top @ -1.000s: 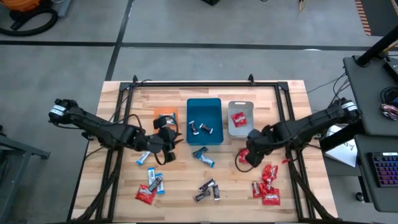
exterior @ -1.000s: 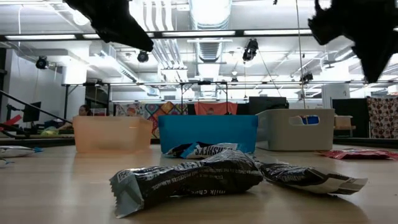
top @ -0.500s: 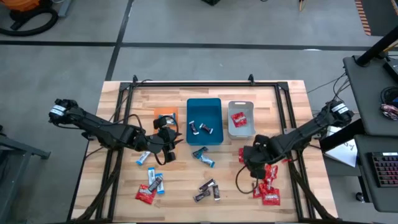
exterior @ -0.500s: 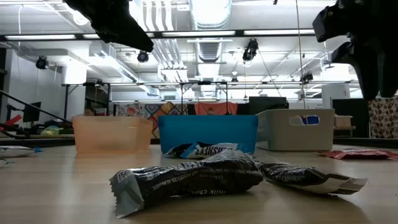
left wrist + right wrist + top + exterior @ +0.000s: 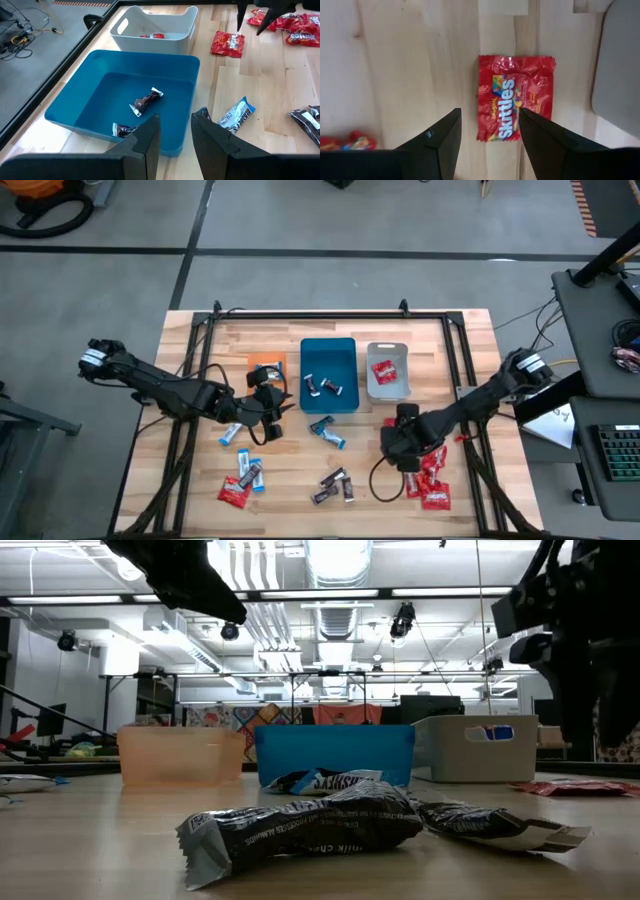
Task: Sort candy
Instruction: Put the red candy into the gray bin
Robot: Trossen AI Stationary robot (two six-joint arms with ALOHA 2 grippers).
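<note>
Small wrapped candies lie scattered on the wooden table: a red pile [image 5: 430, 478], dark ones [image 5: 335, 483] and blue-and-white ones [image 5: 327, 430]. In the right wrist view a red Skittles packet [image 5: 515, 97] lies flat on the wood. My right gripper [image 5: 490, 127] hangs open above it, fingers pointing down, one over the packet and one off to its side, clear of it. It stands just in front of the grey tray [image 5: 387, 385]. My left gripper [image 5: 176, 132] hovers open and empty beside the teal tray [image 5: 145, 95], in front of the orange tray [image 5: 265, 365].
Three trays stand in a row at the middle of the table. The teal one holds two dark candies [image 5: 146, 100]; the grey tray [image 5: 152, 22] holds a red packet [image 5: 150, 36]. A blue-and-white candy [image 5: 235, 115] lies by the teal tray. Black frame rails [image 5: 190, 430] run along both table sides.
My right gripper has moved toward the near edge and slightly left, and has come down lower over the table, now over the red packet in front of the grey tray. My left arm has kept still.
</note>
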